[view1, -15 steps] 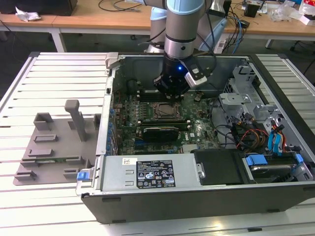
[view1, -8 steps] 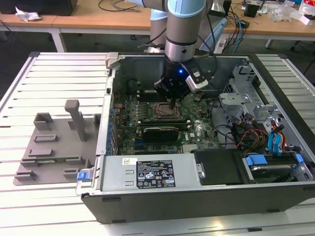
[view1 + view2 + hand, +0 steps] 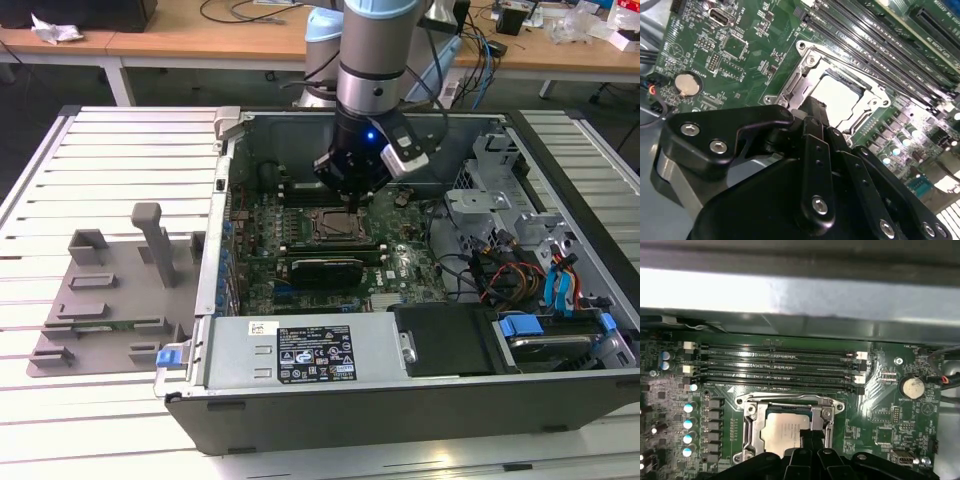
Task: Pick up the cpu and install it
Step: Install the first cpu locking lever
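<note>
One open computer case (image 3: 300,420) lies on the slatted table (image 3: 120,160), and one arm reaches down into it from above, its gripper (image 3: 352,200) hanging just over the middle of the green motherboard (image 3: 400,265). One cpu (image 3: 782,434) with a pale silver top sits inside the metal-framed socket (image 3: 751,425); in the second wrist view the same cpu (image 3: 840,100) shows bright within the socket frame (image 3: 800,75). The black fingers (image 3: 810,440) come down at one edge of the chip and seem to touch or nearly touch it, and the jaws are pinched together with nothing between them. Beside the socket run four dark memory slots (image 3: 775,365), all lying parallel. One round coin battery (image 3: 912,386) sits on the board well apart from the socket, seen also in the second wrist view (image 3: 687,84). Four silver-topped capacitors (image 3: 688,430) stand in a column near the socket's other side. On the table at the exterior view's left rests one grey plastic fixture (image 3: 110,300), apart from the case.
</note>
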{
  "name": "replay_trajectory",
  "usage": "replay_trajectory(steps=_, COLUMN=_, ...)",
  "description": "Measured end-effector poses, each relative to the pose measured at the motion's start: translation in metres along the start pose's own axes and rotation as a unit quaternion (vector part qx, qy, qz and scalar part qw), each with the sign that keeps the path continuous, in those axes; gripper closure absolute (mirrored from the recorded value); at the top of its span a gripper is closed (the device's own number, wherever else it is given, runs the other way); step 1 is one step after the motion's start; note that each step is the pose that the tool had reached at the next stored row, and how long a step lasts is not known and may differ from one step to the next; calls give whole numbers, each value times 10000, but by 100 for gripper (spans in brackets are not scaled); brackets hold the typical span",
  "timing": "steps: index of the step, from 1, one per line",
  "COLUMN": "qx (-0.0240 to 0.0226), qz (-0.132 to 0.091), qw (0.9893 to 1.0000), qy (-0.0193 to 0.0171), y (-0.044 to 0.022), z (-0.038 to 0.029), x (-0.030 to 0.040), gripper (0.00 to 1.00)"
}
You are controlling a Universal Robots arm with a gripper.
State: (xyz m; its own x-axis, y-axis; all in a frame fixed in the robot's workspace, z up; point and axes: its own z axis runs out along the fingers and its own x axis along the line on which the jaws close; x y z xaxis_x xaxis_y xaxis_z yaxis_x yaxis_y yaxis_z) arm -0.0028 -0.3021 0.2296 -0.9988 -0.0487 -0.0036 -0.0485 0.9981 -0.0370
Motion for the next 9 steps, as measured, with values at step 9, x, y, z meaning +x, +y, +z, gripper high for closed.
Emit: replay_trajectory(steps=9, qx=1, qz=0, qw=10000, qy=0, y=-6, z=-174, x=-1, gripper=89)
